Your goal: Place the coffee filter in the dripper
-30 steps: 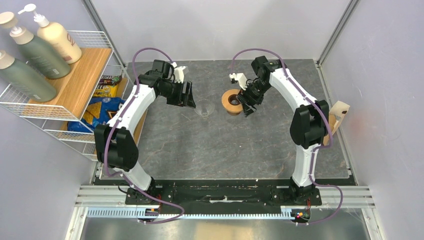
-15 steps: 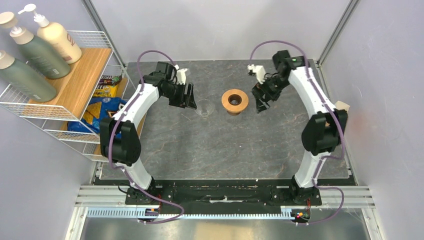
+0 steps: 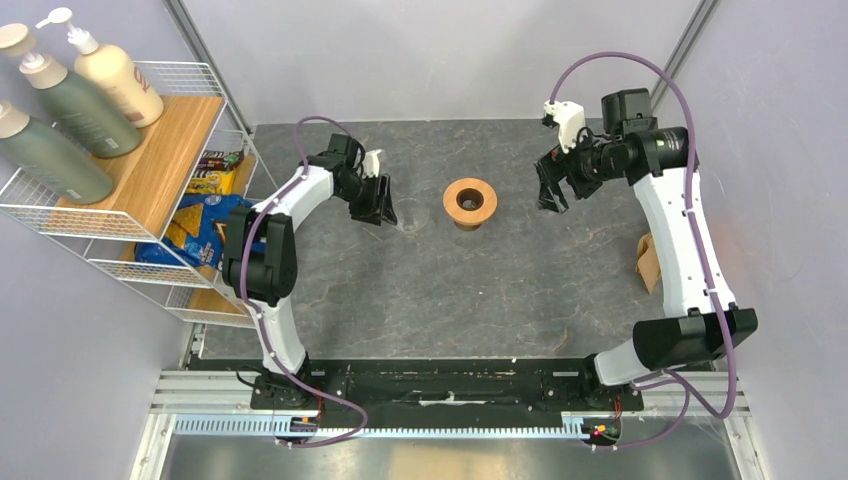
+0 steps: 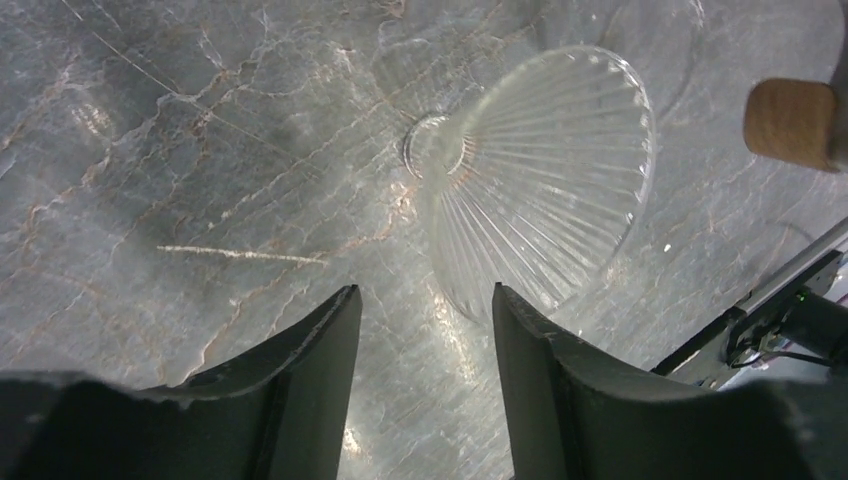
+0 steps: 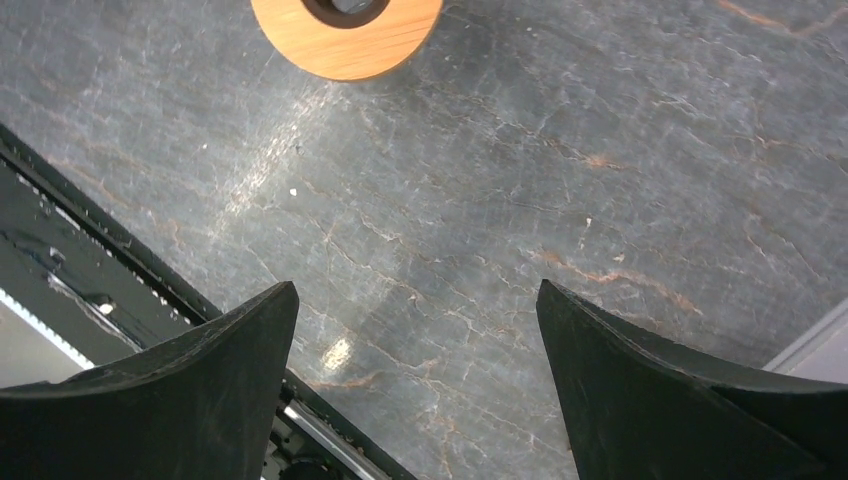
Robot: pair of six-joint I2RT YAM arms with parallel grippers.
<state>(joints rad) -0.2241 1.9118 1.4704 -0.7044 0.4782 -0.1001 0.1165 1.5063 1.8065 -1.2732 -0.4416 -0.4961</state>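
While the dripper (image 4: 540,190) stands upright on the bench (image 3: 450,290), a wooden ring (image 3: 470,203) sits just right of it, apart. The left hand (image 4: 420,300) hovers just left of the dripper, partly open and empty. Farther right of the dripper, the right hand (image 5: 420,290) gapes wide, holding nothing.

Arms (image 3: 300,195): two are counted.
Pump bottles (image 3: 60,150): three are counted.
Wire rack (image 3: 175,150): one is seen.
Dripper (image 4: 545,180): one is counted.
Wood ring (image 5: 345,55): one is counted.
Brown paper thing (image 3: 648,262): one is seen; its sheets cannot be counted.
Snack bags (image 3: 205,215): the number cannot be told.
Table (image 3: 450,290): one is seen.
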